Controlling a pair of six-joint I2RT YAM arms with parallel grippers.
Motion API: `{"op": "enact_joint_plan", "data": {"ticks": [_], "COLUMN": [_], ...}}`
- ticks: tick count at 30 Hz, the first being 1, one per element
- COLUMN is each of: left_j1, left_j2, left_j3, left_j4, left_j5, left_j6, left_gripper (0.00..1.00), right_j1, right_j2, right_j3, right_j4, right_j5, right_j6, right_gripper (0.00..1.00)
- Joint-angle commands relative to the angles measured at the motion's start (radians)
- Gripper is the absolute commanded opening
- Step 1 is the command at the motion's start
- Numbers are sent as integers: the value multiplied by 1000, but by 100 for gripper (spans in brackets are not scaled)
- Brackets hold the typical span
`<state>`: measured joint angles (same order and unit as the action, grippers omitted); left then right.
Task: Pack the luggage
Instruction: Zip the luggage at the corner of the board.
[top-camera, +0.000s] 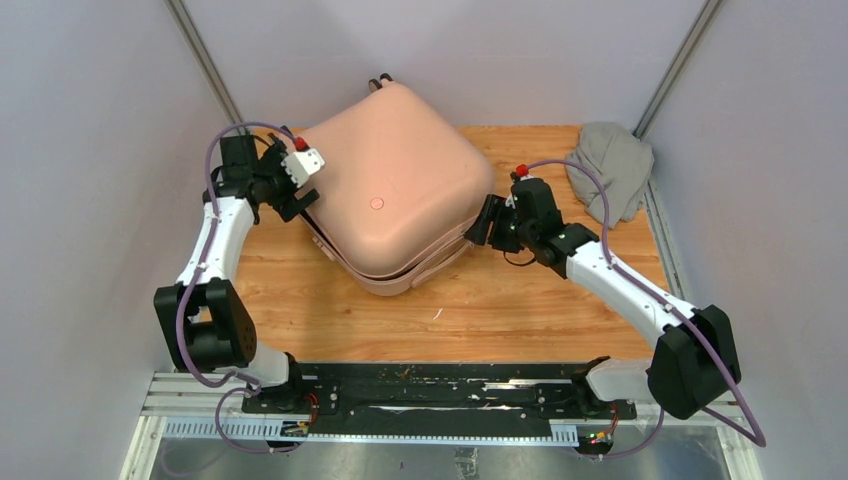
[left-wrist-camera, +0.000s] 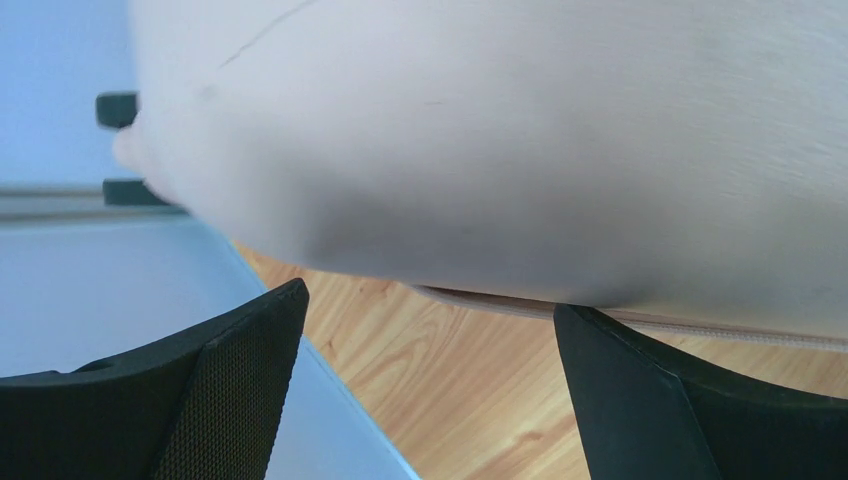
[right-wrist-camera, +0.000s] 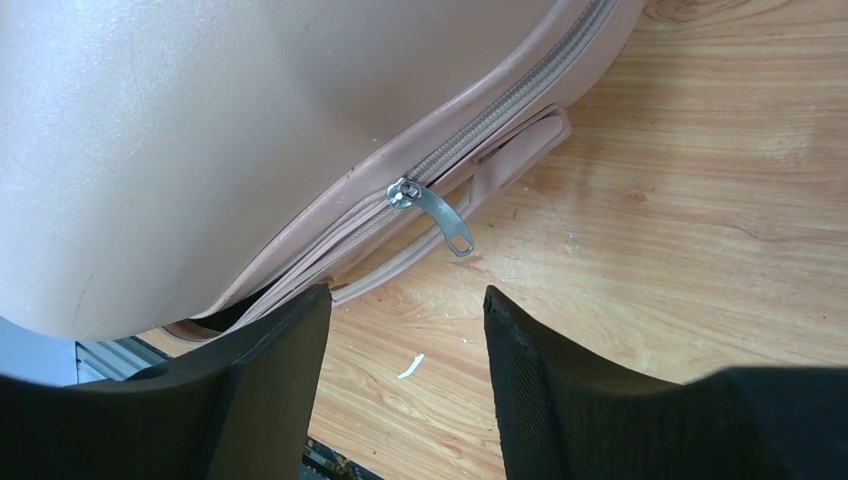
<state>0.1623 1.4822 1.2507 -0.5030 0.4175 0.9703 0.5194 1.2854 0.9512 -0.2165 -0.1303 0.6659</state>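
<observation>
The pale pink hard-shell luggage lies lid down on the wooden table, its front edge still gaping. It fills the top of the left wrist view and of the right wrist view. A metal zipper pull hangs at its seam, partway along the zip. My left gripper is open against the luggage's left side. My right gripper is open and empty just off the luggage's right corner, near the zipper pull.
A grey cloth bundle lies at the table's back right corner. Black caster wheels stick out behind the luggage. A small white scrap lies on the bare wood in front. Grey walls close in on both sides.
</observation>
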Motion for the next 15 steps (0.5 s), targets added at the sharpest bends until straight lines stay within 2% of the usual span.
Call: {"op": "enact_joint_plan", "data": {"ticks": [1, 7, 9, 13, 15], "left_j1": [-21, -37, -38, -41, -59], "left_j2": [-55, -154, -154, -113, -119], "left_j3": [-78, -287, -281, -188, -207], "left_j4": [-20, 202, 223, 127, 175], "left_j5": [12, -48, -55, -17, -28], "left_j6": [220, 371, 345, 296, 272], "left_gripper": [100, 100, 100, 100, 100], "right_j1": [-28, -57, -59, -62, -64], "right_j2": [-27, -26, -24, -23, -24], "right_j3": [-25, -25, -22, -22, -23], "right_j4": [3, 3, 3, 3, 4], "right_j5": [-17, -51, -58, -60, -63], "right_j6": [-11, -11, -9, -6, -4], "right_gripper": [61, 61, 61, 61, 61]}}
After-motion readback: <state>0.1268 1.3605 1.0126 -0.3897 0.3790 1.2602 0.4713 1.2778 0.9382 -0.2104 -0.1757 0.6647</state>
